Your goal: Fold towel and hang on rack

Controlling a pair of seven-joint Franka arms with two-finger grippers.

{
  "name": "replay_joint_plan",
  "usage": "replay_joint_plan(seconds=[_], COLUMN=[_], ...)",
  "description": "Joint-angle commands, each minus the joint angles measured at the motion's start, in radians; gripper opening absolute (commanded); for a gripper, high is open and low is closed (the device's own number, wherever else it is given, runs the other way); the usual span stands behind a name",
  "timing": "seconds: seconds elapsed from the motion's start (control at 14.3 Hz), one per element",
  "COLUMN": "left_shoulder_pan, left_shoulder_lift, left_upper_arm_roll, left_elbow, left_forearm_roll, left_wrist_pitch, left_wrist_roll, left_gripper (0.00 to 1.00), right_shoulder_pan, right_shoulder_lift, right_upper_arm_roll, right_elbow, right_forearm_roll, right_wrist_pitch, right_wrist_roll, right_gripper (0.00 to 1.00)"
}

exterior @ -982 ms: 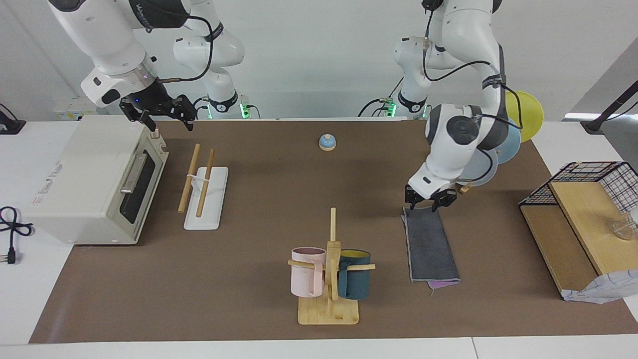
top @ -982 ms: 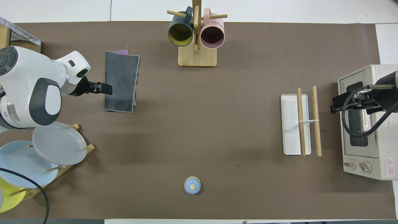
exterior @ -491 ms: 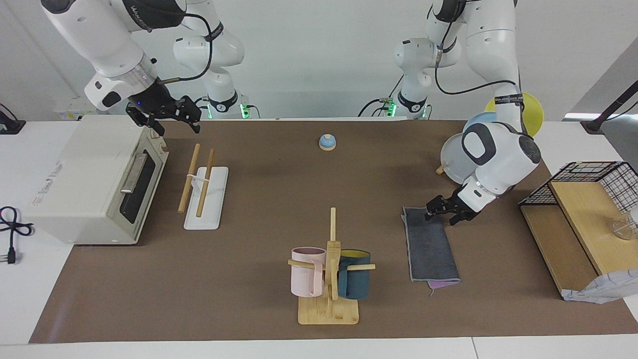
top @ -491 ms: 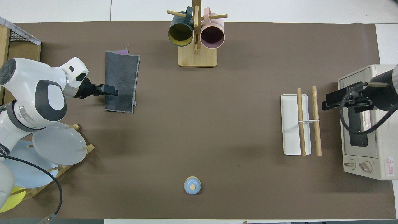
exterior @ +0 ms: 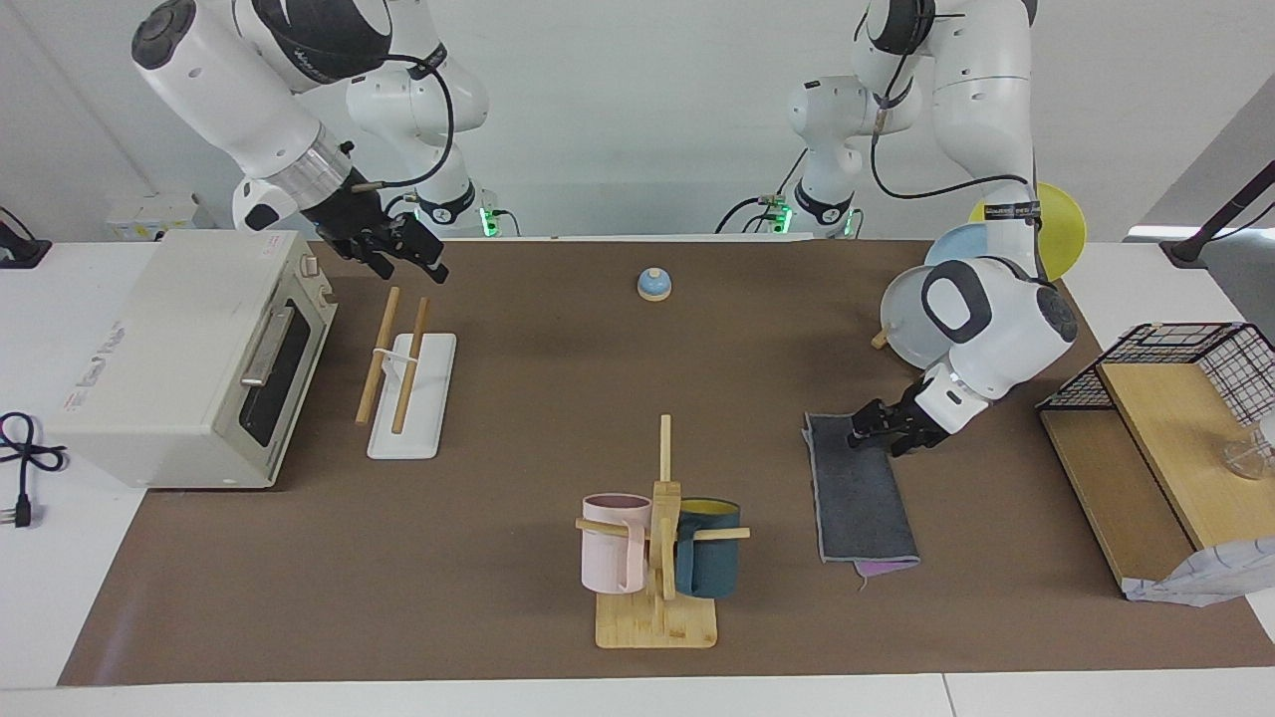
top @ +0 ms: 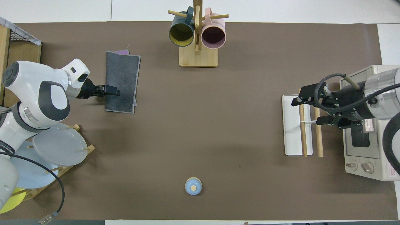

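Overhead view: left end effector (top: 113, 91) at towel (top: 122, 82) edge.

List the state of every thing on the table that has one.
towel: folded, flat, grey face up, purple edge showing.
rack: bare, nothing hung.
toaster oven: door shut.
pink mug: hung on the mug tree.
dark mug: hung too.
left gripper: at the towel's edge.
right gripper: open, over the rack.

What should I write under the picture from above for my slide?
Left gripper at the edge of the folded towel; right gripper, open, over the rack.
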Motion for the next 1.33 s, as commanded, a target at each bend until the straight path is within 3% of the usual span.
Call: replay_joint_plan(seconds=[0.0, 0.21, 0.28, 0.63, 0.84, 0.98, 1.26], left_shoulder_pan=[-0.001, -0.005, -0.005, -0.022, -0.022, -0.019, -0.004], left_shoulder_lift=[0.018, 0.026, 0.026, 0.026, 0.026, 0.025, 0.021], left_upper_arm_roll=[-0.007, -0.007, -0.007, -0.007, -0.005, -0.005, -0.005], left_elbow=[0.005, 0.013, 0.013, 0.005, 0.000, 0.002, 0.017], left_forearm_roll=[-0.029, -0.028, -0.028, -0.029, -0.029, -0.029, -0.029], left_wrist_pitch=[0.030, 0.036, 0.036, 0.055, 0.053, 0.047, 0.015], left_wrist_roll=[0.020, 0.018, 0.018, 0.017, 0.015, 0.011, -0.005], left_gripper=[0.84, 0.80, 0.74, 0.53, 0.25, 0.00, 0.00], right_shoulder_pan=[0.024, 0.024, 0.026, 0.046, 0.089, 0.131, 0.159], right_shoulder_lift=[-0.043, -0.051, -0.051, -0.055, -0.055, -0.057, -0.055], right_upper_arm_roll=[0.001, 0.001, 0.001, 0.004, 0.004, 0.004, 0.004], right_elbow=[-0.065, -0.085, -0.085, -0.093, -0.101, -0.117, -0.121], right_forearm_roll=[0.077, 0.186, 0.191, 0.217, 0.217, 0.217, 0.237], right_wrist_pitch=[0.071, 0.111, 0.114, 0.121, 0.173, 0.235, 0.283], right_wrist_roll=[0.159, 0.370, 0.409, 0.464, 0.538, 0.599, 0.647], right_gripper=[1.00, 1.00, 1.00, 1.00, 1.00, 1.00, 1.00])
